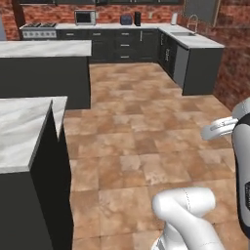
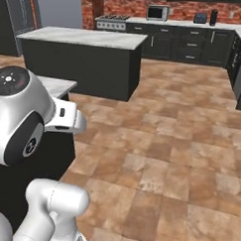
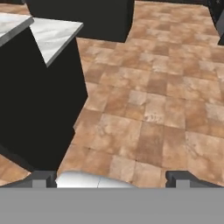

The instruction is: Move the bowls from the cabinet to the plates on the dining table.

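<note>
In the hand view my gripper (image 3: 111, 179) is open, its two dark fingertips (image 3: 41, 178) wide apart with nothing between them, pointing down at the tiled floor. A marble-topped counter with dark sides (image 1: 22, 132) stands close on my left; its pointed corner (image 3: 52, 35) also shows in the hand view. A second marble-topped island (image 1: 44, 49) stands further back. I cannot tell which of the two is the dining table. Bowls and plates are out of view. Of the cabinet, just a dark lower edge (image 1: 97, 2) shows above the brick wall.
Brown floor tiles (image 1: 141, 127) spread ahead and to the right. Along the back wall run dark base units with a stove (image 1: 39, 30), a microwave (image 1: 85, 17) and a toaster (image 1: 126, 19). On the right stands a counter with a sink (image 1: 183, 34).
</note>
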Tool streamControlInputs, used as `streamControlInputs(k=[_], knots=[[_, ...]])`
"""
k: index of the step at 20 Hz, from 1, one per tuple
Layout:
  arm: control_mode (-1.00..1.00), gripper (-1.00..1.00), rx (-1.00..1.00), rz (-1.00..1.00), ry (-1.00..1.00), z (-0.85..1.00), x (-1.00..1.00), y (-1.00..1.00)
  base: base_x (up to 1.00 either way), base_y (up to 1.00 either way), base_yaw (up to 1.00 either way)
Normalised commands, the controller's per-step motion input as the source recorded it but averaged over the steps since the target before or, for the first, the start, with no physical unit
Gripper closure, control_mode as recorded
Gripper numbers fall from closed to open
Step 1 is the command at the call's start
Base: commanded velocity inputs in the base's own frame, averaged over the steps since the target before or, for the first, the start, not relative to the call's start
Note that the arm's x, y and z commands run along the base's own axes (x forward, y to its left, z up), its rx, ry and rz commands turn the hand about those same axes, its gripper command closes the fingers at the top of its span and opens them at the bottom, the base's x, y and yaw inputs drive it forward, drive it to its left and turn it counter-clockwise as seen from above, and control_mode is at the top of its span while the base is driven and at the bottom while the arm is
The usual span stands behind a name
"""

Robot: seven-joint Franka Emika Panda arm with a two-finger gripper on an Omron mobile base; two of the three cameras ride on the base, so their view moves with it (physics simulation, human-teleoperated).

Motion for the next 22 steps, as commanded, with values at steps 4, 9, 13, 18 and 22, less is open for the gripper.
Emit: streamControlInputs(k=[4,9,13,18,22], knots=[[1.0,-1.0,0.0,0.0,0.0,0.0,0.0,0.0,1.0,-0.45,0.0],[1.0,-1.0,0.0,0.0,0.0,0.0,0.0,0.0,1.0,-0.43,0.0],[1.0,-1.0,0.0,0.0,0.0,0.0,0.0,0.0,1.0,-0.44,0.0],[1.0,-1.0,0.0,0.0,0.0,0.0,0.0,0.0,1.0,-0.44,0.0],[1.0,-1.0,0.0,0.0,0.0,0.0,0.0,0.0,1.0,-0.35,0.01]])
